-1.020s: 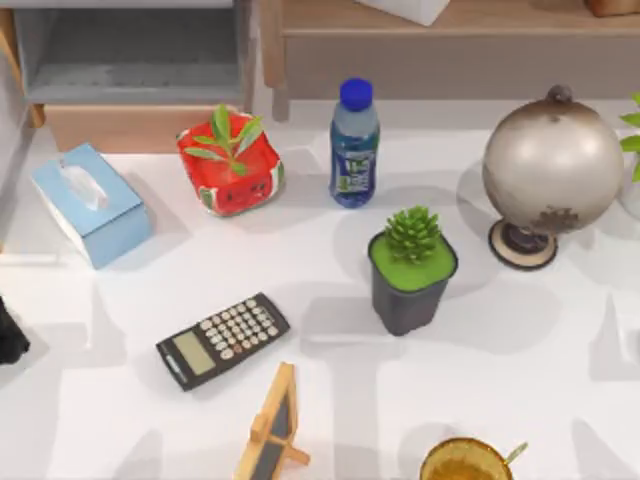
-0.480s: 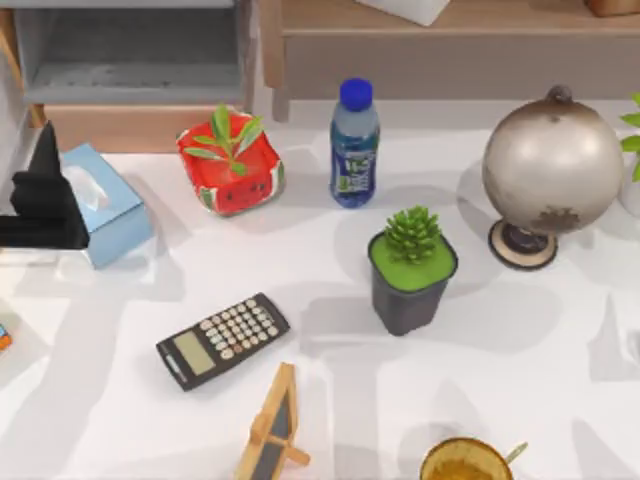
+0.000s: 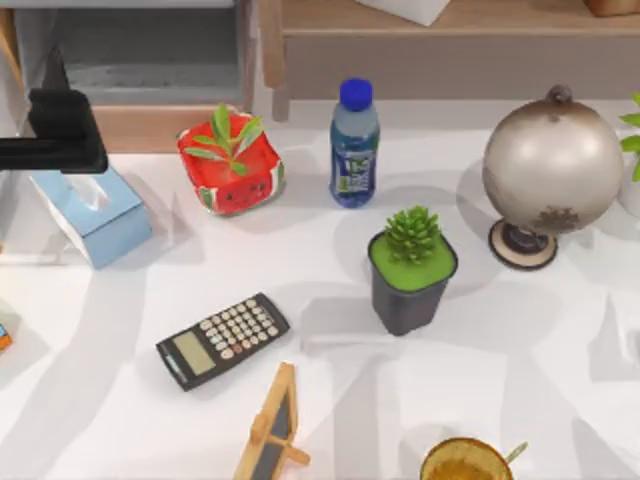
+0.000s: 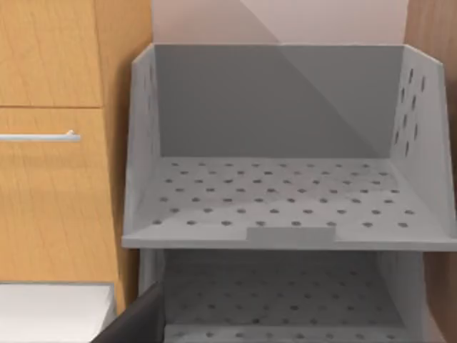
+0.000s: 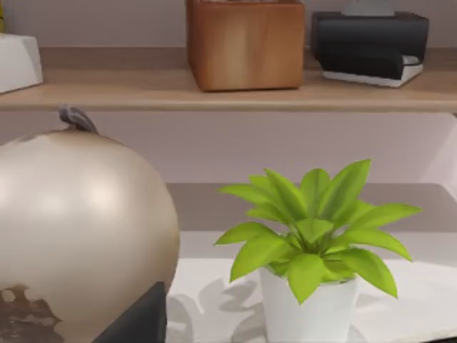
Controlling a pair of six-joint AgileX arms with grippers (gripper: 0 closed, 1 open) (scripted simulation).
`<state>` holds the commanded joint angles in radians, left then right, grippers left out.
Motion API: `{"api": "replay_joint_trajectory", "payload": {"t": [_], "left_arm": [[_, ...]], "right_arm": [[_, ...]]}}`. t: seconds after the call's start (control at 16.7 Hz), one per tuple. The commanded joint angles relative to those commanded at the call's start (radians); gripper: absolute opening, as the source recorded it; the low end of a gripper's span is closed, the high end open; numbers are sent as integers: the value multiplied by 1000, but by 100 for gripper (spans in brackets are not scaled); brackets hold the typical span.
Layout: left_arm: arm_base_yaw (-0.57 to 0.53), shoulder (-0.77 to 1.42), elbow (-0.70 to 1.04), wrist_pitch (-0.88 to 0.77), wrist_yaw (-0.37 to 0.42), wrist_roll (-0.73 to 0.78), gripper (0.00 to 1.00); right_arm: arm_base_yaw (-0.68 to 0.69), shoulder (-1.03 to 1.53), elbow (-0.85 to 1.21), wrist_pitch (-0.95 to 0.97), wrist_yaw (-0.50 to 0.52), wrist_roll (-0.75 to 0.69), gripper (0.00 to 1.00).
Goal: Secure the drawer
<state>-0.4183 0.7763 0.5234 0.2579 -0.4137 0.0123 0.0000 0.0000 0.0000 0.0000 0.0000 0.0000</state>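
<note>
A grey tray rack stands at the back left in the top view, with the drawer in the wooden cabinet to its left. My left gripper [image 3: 57, 85] hovers over the tray rack's left front corner, above the far end of the tissue box, pointing toward the back. It looks open and holds nothing. The left wrist view looks into a grey perforated tray rack [image 4: 285, 193], with one dark finger [image 4: 139, 321] at the edge. My right gripper's finger [image 5: 136, 318] shows beside the globe, parked at the right.
A blue tissue box [image 3: 95, 210], red planter [image 3: 232, 170], water bottle [image 3: 354, 140], dark potted succulent [image 3: 410, 275], globe [image 3: 552, 165], calculator [image 3: 222, 340], wooden stand [image 3: 272, 425] and cup [image 3: 465, 462] crowd the table. A long wooden shelf unit [image 3: 450, 45] runs along the back.
My left arm came in from the left edge and moved back over the tissue box to the grey tray rack's front left corner. Nothing else moved.
</note>
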Motion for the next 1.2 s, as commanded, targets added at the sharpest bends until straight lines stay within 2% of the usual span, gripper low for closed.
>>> {"api": "replay_joint_trajectory", "payload": {"t": [0.3,0.54,0.84,1.2], "left_arm": [[29,10,-8,18,16,25,100],[171,94,-35,134,107,171,100],[452,287,-85,386,319,475,100],[818,603,-134,761,655,924,100]], "right_arm": [[0,0,0,0,0,0,100],[0,0,0,0,0,0,100],[0,0,0,0,0,0,100],[0,0,0,0,0,0,100]]}}
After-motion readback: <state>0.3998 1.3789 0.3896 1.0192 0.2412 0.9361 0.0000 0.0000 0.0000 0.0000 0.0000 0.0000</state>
